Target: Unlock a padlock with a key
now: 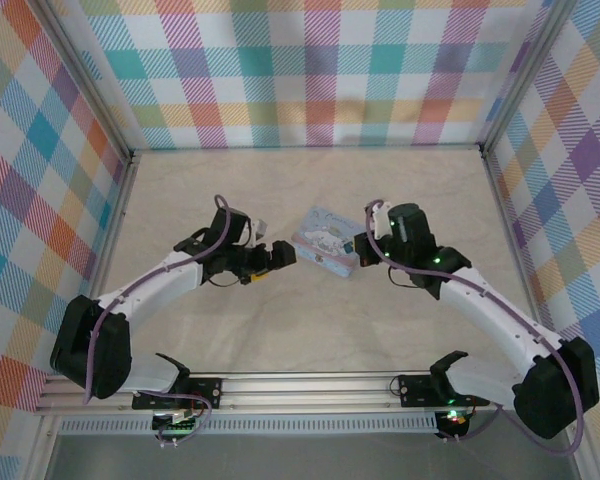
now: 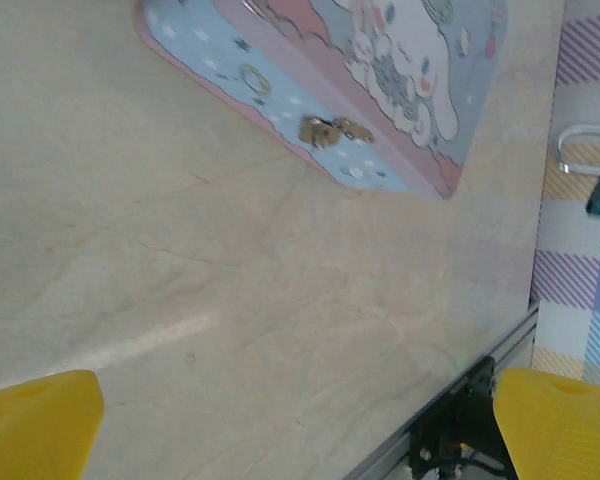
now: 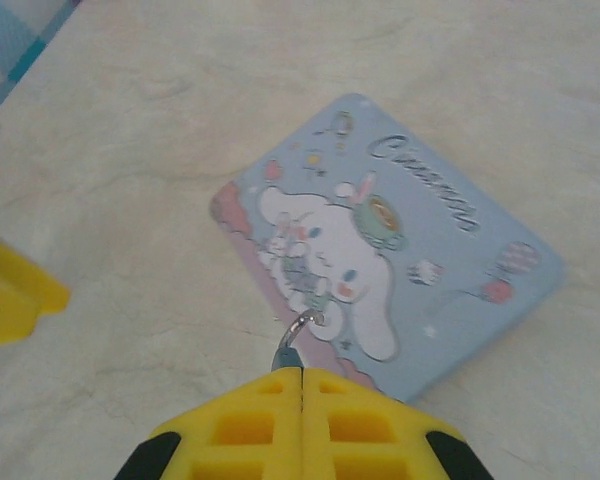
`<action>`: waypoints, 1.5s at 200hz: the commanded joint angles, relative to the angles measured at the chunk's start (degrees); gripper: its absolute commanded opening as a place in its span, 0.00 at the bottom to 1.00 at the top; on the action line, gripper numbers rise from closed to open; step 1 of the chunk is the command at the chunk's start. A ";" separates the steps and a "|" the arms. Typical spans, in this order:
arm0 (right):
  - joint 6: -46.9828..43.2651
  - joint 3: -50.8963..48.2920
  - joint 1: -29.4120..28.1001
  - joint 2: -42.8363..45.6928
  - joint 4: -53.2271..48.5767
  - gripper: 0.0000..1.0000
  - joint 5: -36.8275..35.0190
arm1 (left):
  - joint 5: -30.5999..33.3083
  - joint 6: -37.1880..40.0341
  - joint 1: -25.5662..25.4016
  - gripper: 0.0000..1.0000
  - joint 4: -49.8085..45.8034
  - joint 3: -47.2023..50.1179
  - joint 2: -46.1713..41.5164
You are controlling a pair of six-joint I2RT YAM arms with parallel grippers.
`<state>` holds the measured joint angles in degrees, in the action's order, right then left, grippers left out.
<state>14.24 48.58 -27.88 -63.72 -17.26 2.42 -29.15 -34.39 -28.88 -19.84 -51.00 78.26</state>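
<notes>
Nearest us, right wrist view: right gripper (image 3: 300, 372), yellow waffle-moulded fingers (image 3: 250, 425) pressed together along one seam. Pinched at their tips we see the padlock (image 3: 284, 353), a small bluish body with a thin metal shackle looping up over the near edge of the tin (image 3: 430, 250). Touching or not, we cannot tell.

Tin: flat pale blue rectangle, rounded corners, pink side band, lying skewed on the table (image 3: 130, 160). Lid shows a white long-eared cartoon figure, balloons, and cursive writing starting "Cinnam"; the rest we cannot read.

Left wrist view: left gripper (image 2: 295, 440) spread wide, one yellow tip in each lower corner, nothing between them but bare table. Tin lies upper centre, a small brass-coloured fitting (image 2: 325, 130) on its side wall. Open surface runs from the tips up to the tin.

Top view: tin sits mid-frame between both grippers, each just beside one end. Table is pale, marbled, matt. Wide free ground lies behind the tin up to the metal frame rail (image 1: 310, 150) and pastel plaid walls (image 1: 320, 70). Narrower strips at left and right.
</notes>
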 commanded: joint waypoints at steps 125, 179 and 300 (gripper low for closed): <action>15.27 -6.11 17.43 -7.64 9.82 0.00 -9.09 | 1.37 -0.72 -8.11 1.00 2.64 -5.47 5.41; 19.21 -9.60 19.26 -13.82 17.26 0.00 -9.19 | 1.98 -1.37 -8.91 1.00 3.42 -5.30 5.19; 20.32 -17.35 19.89 -6.63 12.33 0.38 -10.16 | 6.09 -1.69 -8.85 1.00 3.34 -4.12 3.37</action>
<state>34.65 30.81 -8.51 -74.22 -2.44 -6.66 -25.78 -35.40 -37.10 -17.43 -55.22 83.31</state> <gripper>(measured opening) 0.342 0.998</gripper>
